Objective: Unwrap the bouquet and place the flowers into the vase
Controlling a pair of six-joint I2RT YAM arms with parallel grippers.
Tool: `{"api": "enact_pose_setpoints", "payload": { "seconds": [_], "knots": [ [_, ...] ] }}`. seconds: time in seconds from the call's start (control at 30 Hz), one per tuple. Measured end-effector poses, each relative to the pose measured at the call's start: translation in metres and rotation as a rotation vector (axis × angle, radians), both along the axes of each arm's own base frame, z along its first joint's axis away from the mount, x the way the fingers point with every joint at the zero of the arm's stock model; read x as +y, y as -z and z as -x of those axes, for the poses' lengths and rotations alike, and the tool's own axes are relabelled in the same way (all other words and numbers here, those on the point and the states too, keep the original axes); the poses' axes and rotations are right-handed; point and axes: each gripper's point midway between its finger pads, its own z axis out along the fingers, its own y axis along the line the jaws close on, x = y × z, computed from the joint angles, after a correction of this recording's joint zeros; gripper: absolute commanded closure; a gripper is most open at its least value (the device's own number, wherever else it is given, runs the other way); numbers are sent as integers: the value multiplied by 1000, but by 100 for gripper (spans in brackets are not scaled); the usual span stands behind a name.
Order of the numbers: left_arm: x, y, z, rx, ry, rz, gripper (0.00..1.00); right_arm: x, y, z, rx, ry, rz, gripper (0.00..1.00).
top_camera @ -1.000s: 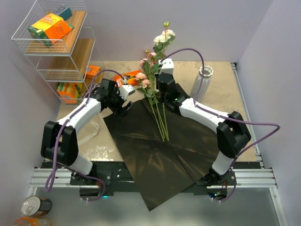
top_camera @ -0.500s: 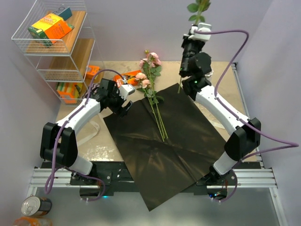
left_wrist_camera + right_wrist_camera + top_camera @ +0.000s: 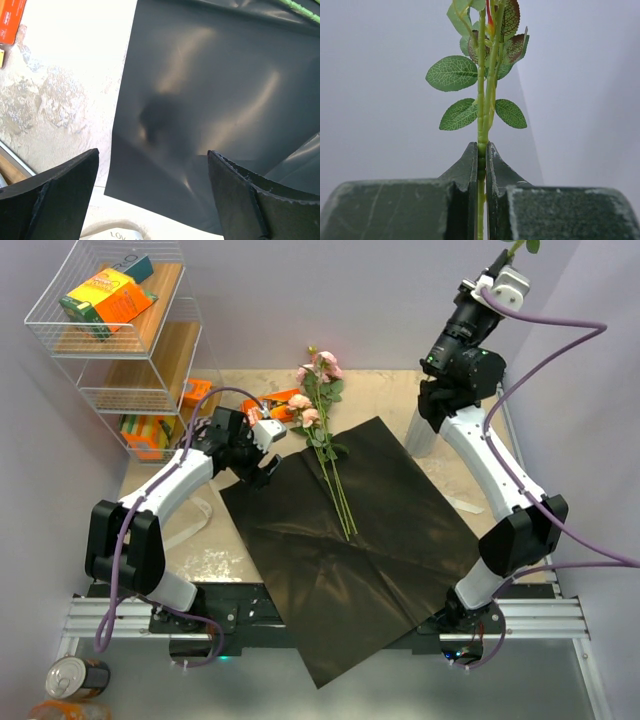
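Seen from above, my right claw (image 3: 503,270) is high over the far right corner of the counter (image 3: 225,555), nearly out of the top of the view, with only a scrap of green leaf showing past it. My right wrist camera tells what that view cannot: the two fingers (image 3: 470,165) are pressed together on a thin green stem (image 3: 481,120), which rises straight up between them against the plain wall. It carries oval, toothed leaves, two of them reddish brown near the top, and a second thin shoot runs alongside it. Its top runs out of the frame.

Below that raised arm the pale vase (image 3: 418,435) stands near the counter's far right corner, mostly hidden behind the arm.

Only the overhead view shows the other flowers (image 3: 318,405) whole. Their pink blooms lie toward the middle of the far edge, and their long green stems run back onto the dark wrapper (image 3: 350,560). The wrapper lies spread open, glossy and creased, across the middle of the counter, one corner hanging over the near edge.

My left claw (image 3: 263,465) is low at the wrapper's left corner. From above I cannot tell its gap. The left wrist camera shows its fingers (image 3: 50,200) wide apart, holding nothing, over the wrapper's edge where it meets the bare speckled counter. An orange packet (image 3: 10,20) sits at the top left of that view.
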Motion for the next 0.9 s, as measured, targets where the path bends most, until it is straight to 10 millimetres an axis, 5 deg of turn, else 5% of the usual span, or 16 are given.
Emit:
{"api": "enact_pose_setpoints", "payload": {
  "seconds": [0.33,0.9],
  "knots": [
    [2,-4,0,3,13,-7,6,-14,1,6,-10,96,39,100],
    [3,-5,2,9,27,-12,6,-15,48,-24,67,152,88,100]
  ]
}}
